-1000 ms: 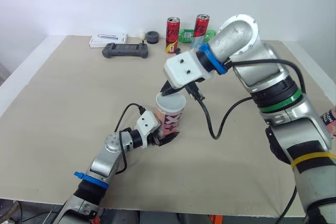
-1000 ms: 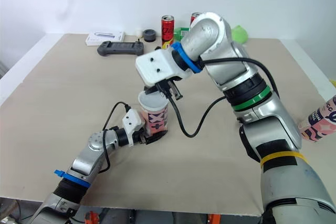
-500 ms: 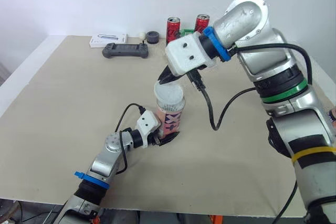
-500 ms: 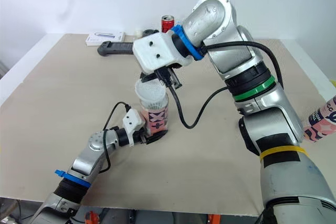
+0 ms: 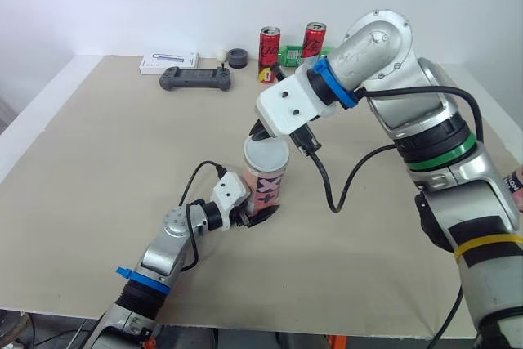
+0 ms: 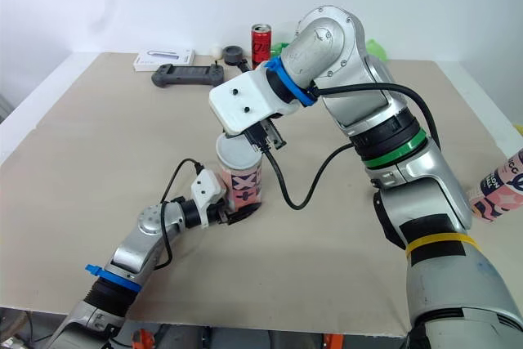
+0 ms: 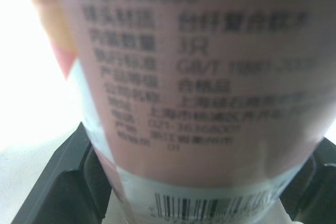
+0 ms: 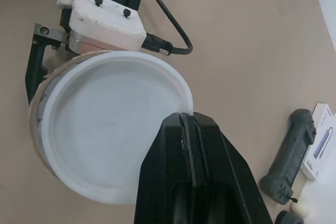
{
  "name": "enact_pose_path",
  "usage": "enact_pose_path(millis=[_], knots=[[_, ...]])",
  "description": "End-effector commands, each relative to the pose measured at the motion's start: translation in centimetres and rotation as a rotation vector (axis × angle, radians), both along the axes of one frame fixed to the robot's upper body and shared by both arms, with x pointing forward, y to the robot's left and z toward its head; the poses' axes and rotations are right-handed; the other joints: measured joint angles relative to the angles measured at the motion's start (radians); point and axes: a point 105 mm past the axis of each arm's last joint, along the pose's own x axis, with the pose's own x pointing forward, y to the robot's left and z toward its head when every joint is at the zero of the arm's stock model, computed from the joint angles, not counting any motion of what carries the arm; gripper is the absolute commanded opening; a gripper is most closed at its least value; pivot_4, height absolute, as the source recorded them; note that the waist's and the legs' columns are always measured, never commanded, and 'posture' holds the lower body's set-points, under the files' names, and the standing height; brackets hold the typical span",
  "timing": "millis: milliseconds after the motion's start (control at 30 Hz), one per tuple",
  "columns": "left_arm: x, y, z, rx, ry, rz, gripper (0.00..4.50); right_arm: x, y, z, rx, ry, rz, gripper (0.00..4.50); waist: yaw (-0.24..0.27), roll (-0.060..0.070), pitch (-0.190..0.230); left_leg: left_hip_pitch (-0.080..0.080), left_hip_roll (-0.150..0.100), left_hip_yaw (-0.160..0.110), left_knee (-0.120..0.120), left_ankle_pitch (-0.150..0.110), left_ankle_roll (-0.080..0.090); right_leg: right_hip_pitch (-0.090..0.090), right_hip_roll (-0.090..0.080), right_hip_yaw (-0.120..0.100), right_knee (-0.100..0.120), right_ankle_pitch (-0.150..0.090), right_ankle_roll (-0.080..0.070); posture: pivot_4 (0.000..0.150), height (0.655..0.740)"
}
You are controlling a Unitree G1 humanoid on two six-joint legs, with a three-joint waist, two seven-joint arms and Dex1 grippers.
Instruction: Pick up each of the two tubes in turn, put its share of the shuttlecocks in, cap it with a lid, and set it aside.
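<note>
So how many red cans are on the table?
2. One red can stands at the table's far edge; the other can stands just right of it. The right arm could be hiding more.

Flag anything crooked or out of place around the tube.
The lid, pinched at its rim by the right pincer, seems to sit slightly off-centre on the tube, whose edge peeks out one side. The left pincer grips the tube low. Nothing looks spilled.

A tube (image 5: 263, 188) stands mid-table, a lid (image 5: 266, 154) on its top. Along the far edge, left to right: box (image 5: 168, 62), controller (image 5: 194, 78), two cans (image 5: 269, 52).
</note>
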Motion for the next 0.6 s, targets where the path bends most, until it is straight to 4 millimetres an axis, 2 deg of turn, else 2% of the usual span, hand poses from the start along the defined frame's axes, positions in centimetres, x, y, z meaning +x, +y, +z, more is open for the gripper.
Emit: enact_pose_path(millis=[33,600], knots=[[-0.08,0.27,-1.42,0.034,0.047,0.019,3.63,-0.79,-0.05,-0.16,-0.058,-0.030,0.040,0.05,0.000,0.000,0.000,0.000,0.000,0.000,0.000,0.000,0.000,0.000,0.000,0.000,0.000,0.000,0.000,0.150,0.7400],[-0.19,0.30,-1.52,0.035,0.051,0.020,3.63,-0.60,0.02,-1.00,-0.095,-0.060,0.049,0.05,0.000,0.000,0.000,0.000,0.000,0.000,0.000,0.000,0.000,0.000,0.000,0.000,0.000,0.000,0.000,0.150,0.7400]])
